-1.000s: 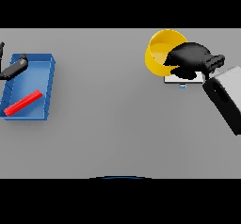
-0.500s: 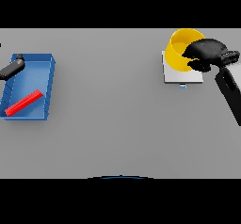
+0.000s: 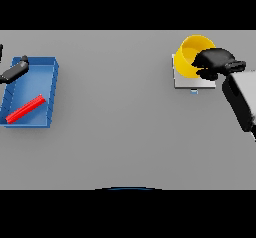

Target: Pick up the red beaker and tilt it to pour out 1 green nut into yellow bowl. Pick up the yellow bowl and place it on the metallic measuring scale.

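Observation:
The yellow bowl [image 3: 192,56] is about upright, its opening facing up, over the metallic measuring scale [image 3: 186,80] at the right of the table. My right hand [image 3: 214,63] has its fingers curled round the bowl's right rim. I cannot tell whether the bowl's base touches the scale plate. My left hand [image 3: 13,72] shows at the far left edge, above the back corner of the blue tray. No green nut shows in the view.
A blue tray [image 3: 51,96] stands at the left with the red beaker [image 3: 25,109] lying in it. My right forearm [image 3: 241,98] stretches along the right edge.
My right hand has carried the yellow bowl to the right, from left of the scale to over it. The left hand has barely moved.

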You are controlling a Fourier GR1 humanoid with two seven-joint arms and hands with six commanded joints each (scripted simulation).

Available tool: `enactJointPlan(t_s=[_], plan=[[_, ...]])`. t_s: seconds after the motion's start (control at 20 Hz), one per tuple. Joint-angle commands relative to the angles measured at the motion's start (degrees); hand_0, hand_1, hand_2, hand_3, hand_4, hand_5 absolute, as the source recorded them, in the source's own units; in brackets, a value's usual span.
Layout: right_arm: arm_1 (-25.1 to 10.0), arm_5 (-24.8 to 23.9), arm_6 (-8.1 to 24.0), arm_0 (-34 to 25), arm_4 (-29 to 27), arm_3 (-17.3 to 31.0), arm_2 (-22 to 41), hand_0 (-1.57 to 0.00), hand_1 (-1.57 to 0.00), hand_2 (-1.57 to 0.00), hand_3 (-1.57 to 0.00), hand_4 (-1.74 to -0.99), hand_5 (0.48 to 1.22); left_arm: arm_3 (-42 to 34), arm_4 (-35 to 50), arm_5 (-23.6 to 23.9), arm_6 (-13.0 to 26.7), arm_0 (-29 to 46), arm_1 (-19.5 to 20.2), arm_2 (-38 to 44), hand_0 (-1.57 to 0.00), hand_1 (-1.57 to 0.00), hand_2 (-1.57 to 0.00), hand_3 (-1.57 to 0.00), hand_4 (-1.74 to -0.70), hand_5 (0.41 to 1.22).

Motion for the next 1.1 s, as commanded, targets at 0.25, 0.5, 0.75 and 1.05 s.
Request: enactJointPlan(t_s=[0.25, 0.5, 0.75, 1.05], plan=[[0.9, -0.2, -2.2, -2.3, -0.8, 5.9, 0.0, -1.54, -1.44, -1.5, -1.02, -1.659, 1.221, 1.3, 0.1, -0.8, -1.2, 0.0, -0.3, 0.0, 0.0, 0.0, 0.0, 0.0, -0.81, 0.745], [0.8, 1.9, -2.1, -2.5, -1.8, 6.5, -0.4, -0.62, -0.55, -0.69, -0.67, -1.444, 0.887, 1.3, -0.4, -0.4, -0.1, -0.6, -1.2, -0.6, 0.0, 0.0, 0.0, 0.0, -0.81, 0.742], [1.6, 1.5, -3.7, -3.2, -0.8, 8.2, 0.4, -0.2, -0.18, -0.34, -0.51, -1.372, 0.766, 3.1, -0.7, -0.5, -0.1, -1.7, -2.2, -0.5, 0.0, 0.0, 0.0, 0.0, -0.81, 0.737], [1.4, 2.6, -5.3, -4.7, 0.5, 10.5, 1.5, -0.05, -0.05, -0.12, -0.35, -1.308, 0.733, 2.9, -0.4, -0.5, 0.1, -2.1, -2.3, -0.3, 0.0, 0.0, 0.0, 0.0, -0.82, 0.734]])
